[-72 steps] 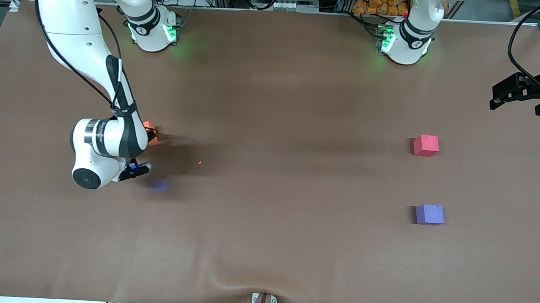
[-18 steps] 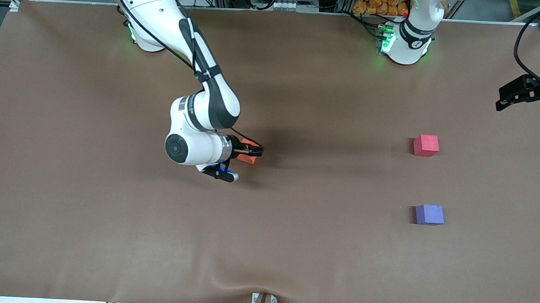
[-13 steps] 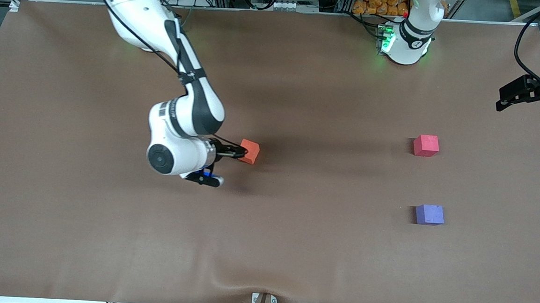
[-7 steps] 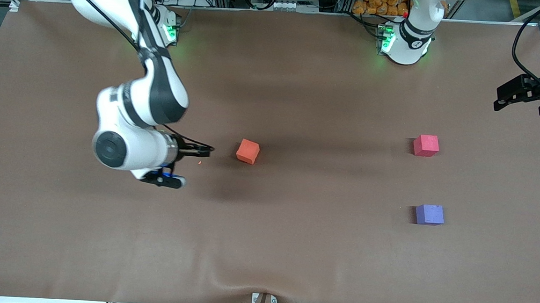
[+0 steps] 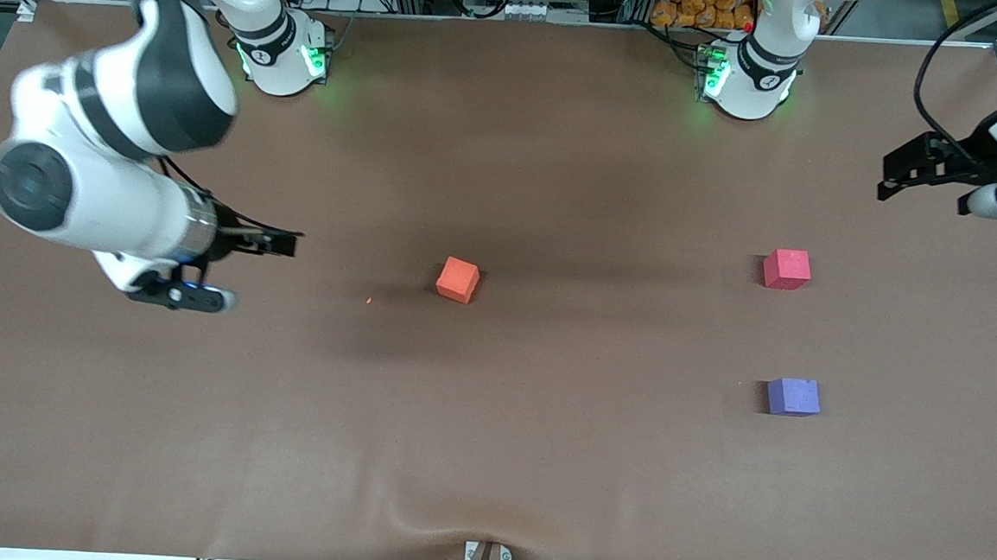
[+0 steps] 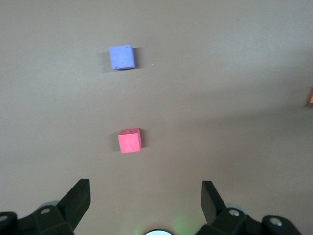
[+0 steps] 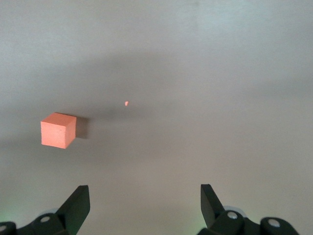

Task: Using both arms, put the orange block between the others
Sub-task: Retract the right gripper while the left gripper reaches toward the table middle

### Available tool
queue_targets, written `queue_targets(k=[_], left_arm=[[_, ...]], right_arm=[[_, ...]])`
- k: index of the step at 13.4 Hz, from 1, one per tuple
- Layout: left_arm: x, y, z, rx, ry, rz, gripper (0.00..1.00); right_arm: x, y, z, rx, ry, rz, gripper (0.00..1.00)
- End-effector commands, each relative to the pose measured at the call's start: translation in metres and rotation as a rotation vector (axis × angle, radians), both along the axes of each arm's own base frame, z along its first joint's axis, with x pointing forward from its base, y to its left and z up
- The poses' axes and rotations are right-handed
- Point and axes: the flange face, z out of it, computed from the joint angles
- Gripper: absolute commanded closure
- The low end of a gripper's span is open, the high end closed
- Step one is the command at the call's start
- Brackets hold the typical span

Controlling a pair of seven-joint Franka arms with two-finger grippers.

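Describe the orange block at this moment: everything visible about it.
The orange block is a small matte cube, foam-like in look, with crisp edges and plain faces. It sits flat on the brown table near the middle, turned slightly askew, casting a soft shadow. Nothing touches or holds it. It stands well apart from the red-pink cube and purple-blue cube, toward the right arm's end from them. A tiny orange crumb lies nearby.

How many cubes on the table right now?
3. Orange block mid-table; red-pink cube and purple-blue cube toward the left arm's end, purple-blue nearer the camera. None looks hidden.
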Motion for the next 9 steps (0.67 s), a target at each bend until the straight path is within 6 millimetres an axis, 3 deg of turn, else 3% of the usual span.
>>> queue_targets(k=[1,4,7,9], left_arm=[[0.000,-0.002,0.000,-0.022,0.011,0.000,0.00],[-0.001,-0.004,0.001,-0.022,0.009,-0.003,0.00],[0.001,-0.004,-0.004,-0.022,0.020,-0.005,0.00],[-0.001,-0.005,0.004,-0.021,0.003,-0.014,0.00]], right_arm=[[-0.012,-0.017,0.033,-0.023,-0.049,0.059,0.00],[-0.023,-0.059,0.063,-0.014,-0.066,0.147,0.00],[-0.025,-0.098,0.072,0.003,-0.066,0.183,0.00],[-0.027,-0.123,0.079,0.009,-0.079,0.193,0.00]])
